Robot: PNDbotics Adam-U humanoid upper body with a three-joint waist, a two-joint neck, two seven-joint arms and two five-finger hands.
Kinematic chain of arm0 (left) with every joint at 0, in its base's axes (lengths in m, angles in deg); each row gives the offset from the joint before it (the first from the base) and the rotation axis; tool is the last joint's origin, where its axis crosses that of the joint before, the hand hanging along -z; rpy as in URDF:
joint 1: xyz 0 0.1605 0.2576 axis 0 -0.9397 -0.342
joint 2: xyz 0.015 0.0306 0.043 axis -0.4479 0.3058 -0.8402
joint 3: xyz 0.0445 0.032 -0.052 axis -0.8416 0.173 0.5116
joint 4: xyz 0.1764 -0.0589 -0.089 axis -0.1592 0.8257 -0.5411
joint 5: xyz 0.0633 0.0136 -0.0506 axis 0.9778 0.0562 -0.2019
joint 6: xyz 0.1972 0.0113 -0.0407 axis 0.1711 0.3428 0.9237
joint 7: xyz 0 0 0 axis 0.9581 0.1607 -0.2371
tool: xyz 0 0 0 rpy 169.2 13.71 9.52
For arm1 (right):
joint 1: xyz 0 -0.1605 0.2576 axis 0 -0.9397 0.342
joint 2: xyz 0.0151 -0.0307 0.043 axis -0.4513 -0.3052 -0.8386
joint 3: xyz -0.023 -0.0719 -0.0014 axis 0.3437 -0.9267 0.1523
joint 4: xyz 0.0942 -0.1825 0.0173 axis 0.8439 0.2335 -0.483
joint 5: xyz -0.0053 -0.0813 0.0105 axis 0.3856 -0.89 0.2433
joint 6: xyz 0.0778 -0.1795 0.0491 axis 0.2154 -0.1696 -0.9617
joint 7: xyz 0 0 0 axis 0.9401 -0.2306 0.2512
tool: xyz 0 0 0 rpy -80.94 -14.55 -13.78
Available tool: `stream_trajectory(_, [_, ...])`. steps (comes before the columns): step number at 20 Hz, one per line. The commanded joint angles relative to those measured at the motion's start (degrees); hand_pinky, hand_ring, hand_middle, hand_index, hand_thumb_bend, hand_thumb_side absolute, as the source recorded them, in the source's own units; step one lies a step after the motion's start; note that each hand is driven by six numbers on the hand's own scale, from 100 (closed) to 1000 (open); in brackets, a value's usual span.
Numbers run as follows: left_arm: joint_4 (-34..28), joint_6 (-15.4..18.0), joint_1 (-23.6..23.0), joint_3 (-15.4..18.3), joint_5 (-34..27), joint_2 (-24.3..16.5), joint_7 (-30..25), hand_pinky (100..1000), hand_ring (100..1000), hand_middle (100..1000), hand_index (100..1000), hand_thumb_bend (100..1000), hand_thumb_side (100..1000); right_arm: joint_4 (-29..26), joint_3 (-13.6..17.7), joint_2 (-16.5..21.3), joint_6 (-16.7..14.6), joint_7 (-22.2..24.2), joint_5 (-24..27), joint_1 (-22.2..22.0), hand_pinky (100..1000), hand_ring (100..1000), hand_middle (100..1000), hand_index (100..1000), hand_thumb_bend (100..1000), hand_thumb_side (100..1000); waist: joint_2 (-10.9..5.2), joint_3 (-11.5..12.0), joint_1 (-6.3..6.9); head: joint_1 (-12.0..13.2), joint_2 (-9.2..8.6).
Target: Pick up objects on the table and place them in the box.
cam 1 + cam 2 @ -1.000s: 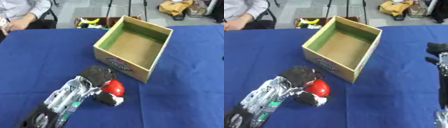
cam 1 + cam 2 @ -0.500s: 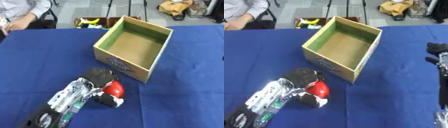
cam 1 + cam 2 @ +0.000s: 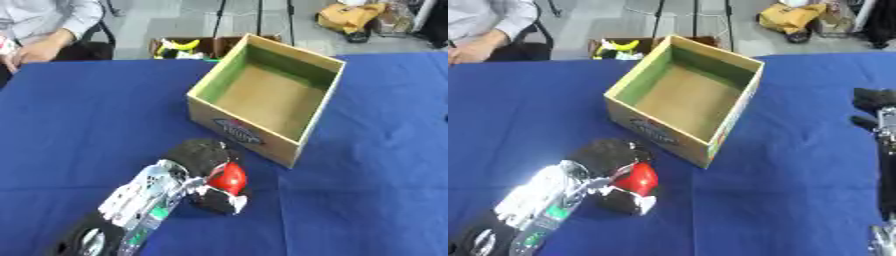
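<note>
Left hand [image 3: 206, 172] w/ red object [image 3: 227, 178] lowered slightly, box [image 3: 267, 102] empty

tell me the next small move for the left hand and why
Probably lift and carry toward the box: the left hand is curled round the red object near the box's front wall, and the box stands open and looks empty.

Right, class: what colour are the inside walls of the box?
Green, above a plain brown floor; the box shows it best in the left eye view.
</note>
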Motion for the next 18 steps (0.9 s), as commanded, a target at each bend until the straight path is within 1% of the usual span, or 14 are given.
stream_trajectory(1, [0.4,-0.6,0.2,-0.2,-0.3,-0.7,0.2,121,516,730,893,100,568,-0.8,0.3,0.4,-0.1,0.1,0.3,0.4,784,832,763,768,100,1000,-1.14,0.1,-0.08,-0.1,-0.46])
stream_trajectory(7, [-3.8,-0.2,1.1,0.4,-1.4,-3.0,-0.7,122,527,722,884,100,553,-0.8,0.4,0.6,0.0,-0.2,0.4,0.1,784,832,762,768,100,1000,-1.65,0.3,0.18,-0.4,-0.13])
stream_trajectory(12, [-9.0,0.9,2.8,1.0,-2.1,-6.3,-2.0,123,535,720,881,100,553,-0.8,0.5,0.7,0.0,-0.3,0.5,0.0,784,832,762,769,100,1000,-2.04,0.3,0.41,-0.8,0.26])
stream_trajectory(18, [-15.5,1.1,4.7,2.9,-4.9,-9.8,-3.7,104,520,699,878,100,550,-0.8,0.5,0.9,0.0,-0.4,0.5,-0.2,784,832,762,769,100,1000,-2.17,0.4,0.67,-1.2,0.57])
